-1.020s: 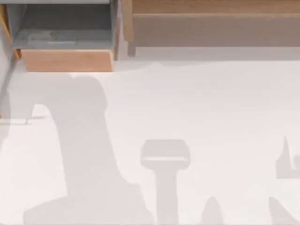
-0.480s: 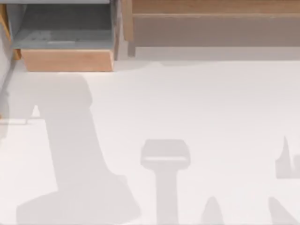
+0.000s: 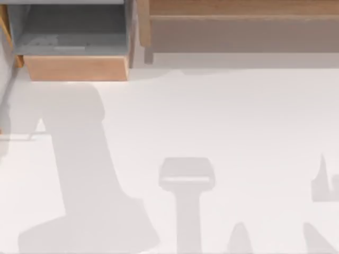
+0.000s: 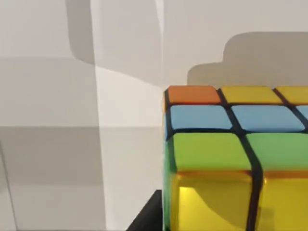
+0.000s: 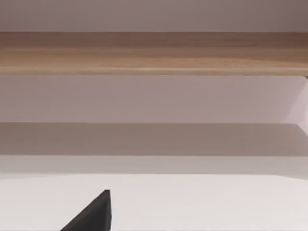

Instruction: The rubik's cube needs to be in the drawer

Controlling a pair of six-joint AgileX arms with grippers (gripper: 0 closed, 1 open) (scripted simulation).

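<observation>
One rubik's cube [image 4: 231,159] sits tight against the left hand, grip state unclear.

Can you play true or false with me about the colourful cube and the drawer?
1. The drawer is pulled open. True.
2. The rubik's cube is already lying inside the drawer. False: the drawer's grey floor is bare in the top view, and the cube sits close to the left wrist camera.
3. The cube has an orange tile. True.
4. The wooden shelf is at the top view's left. False: it is at the right, and the drawer is at the left.
</observation>
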